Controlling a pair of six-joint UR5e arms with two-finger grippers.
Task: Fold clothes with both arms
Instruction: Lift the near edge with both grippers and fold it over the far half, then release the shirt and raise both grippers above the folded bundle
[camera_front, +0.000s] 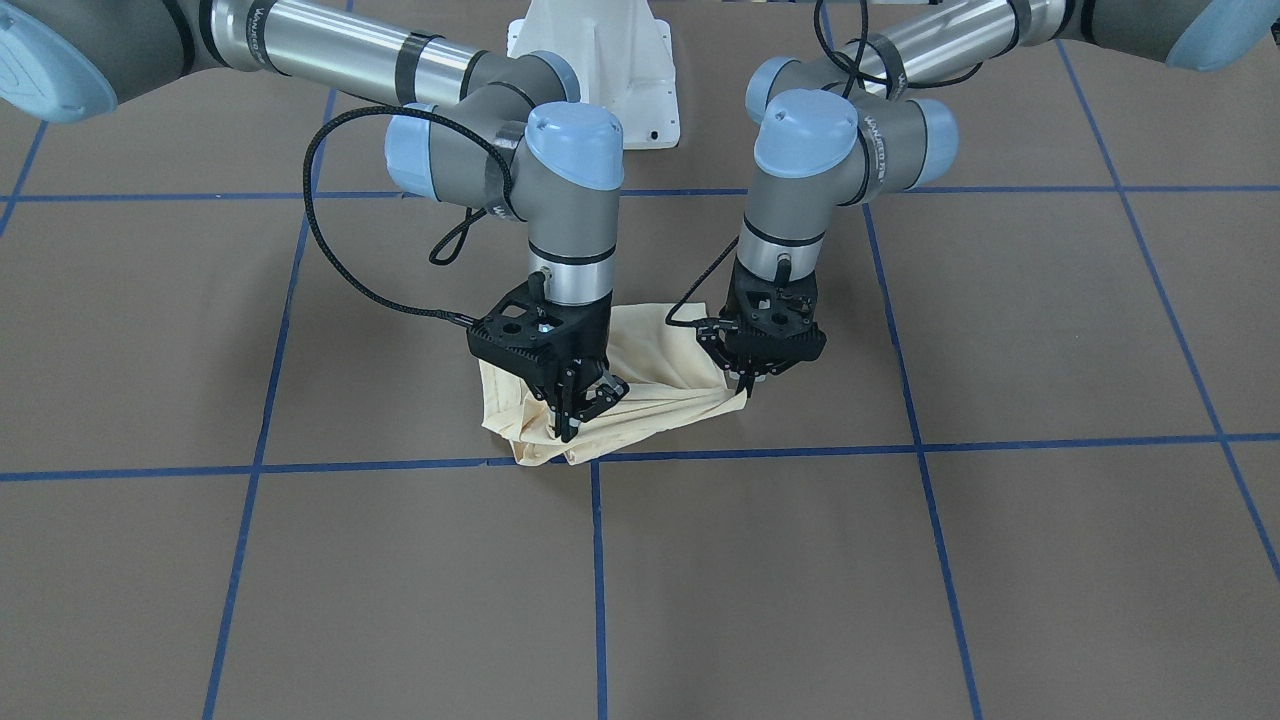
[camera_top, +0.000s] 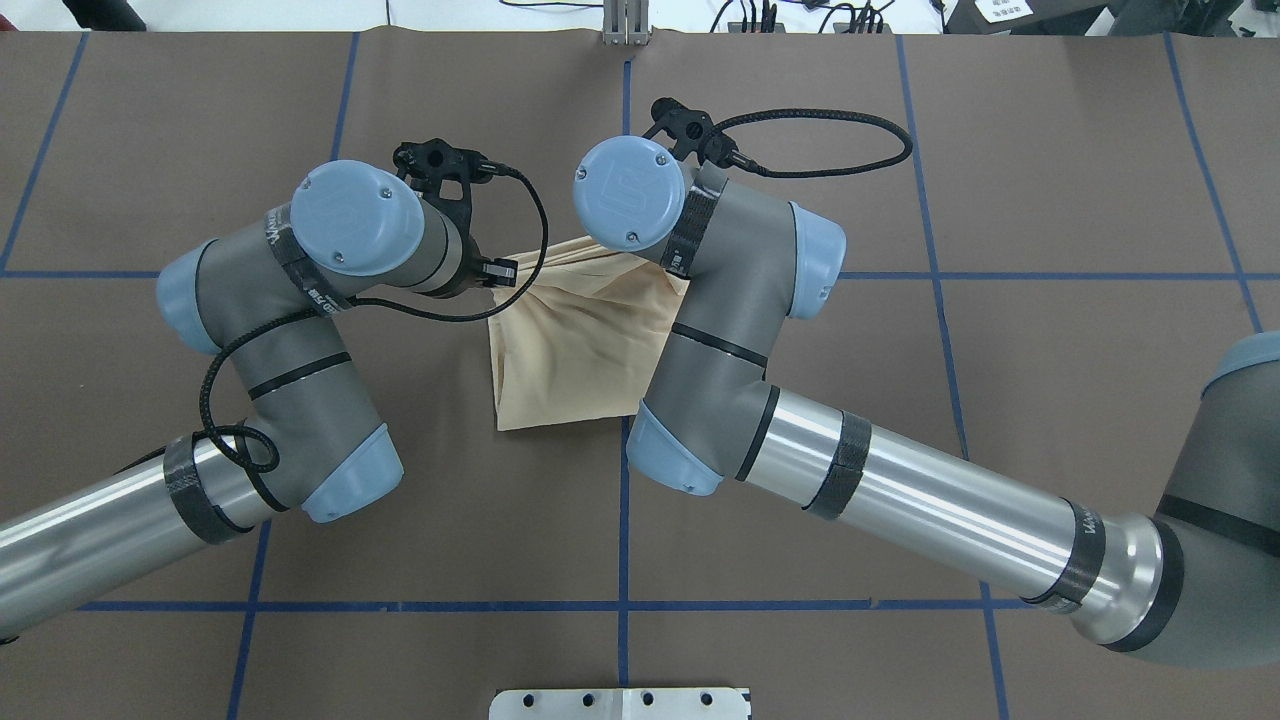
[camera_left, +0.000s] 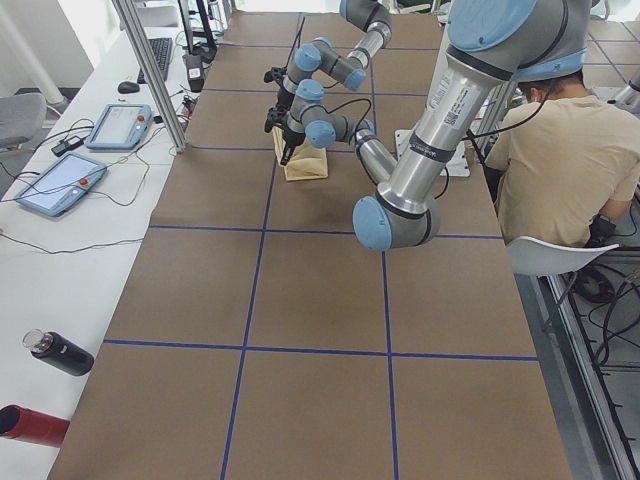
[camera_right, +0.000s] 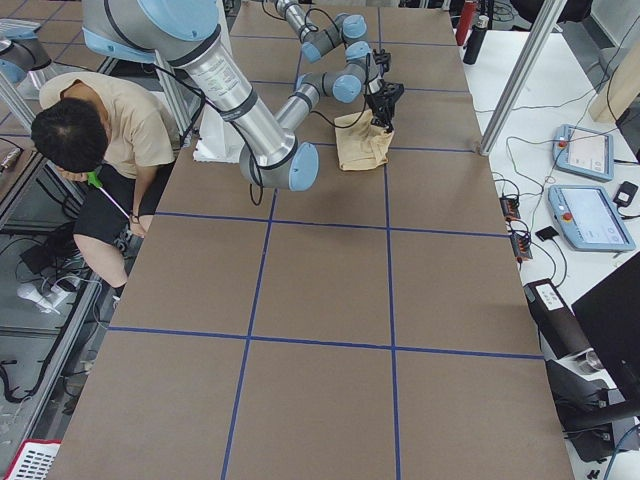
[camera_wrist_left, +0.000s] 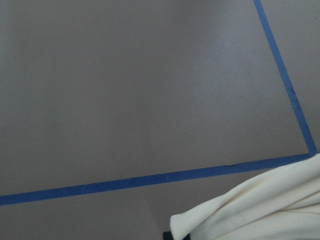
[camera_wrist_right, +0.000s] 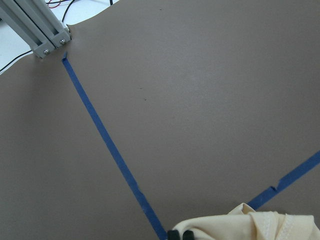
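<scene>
left gripper pinched tight on the edge of the t-shirt. right gripper likewise closed, tips nipping a fold. shirt lies bunched on the table, stretched between both grippers and beneath their wrists.

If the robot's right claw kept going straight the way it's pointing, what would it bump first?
The T-shirt. The right gripper points down, its tips at the bunched cloth, so it would press that first, then likely the table right underneath.
</scene>
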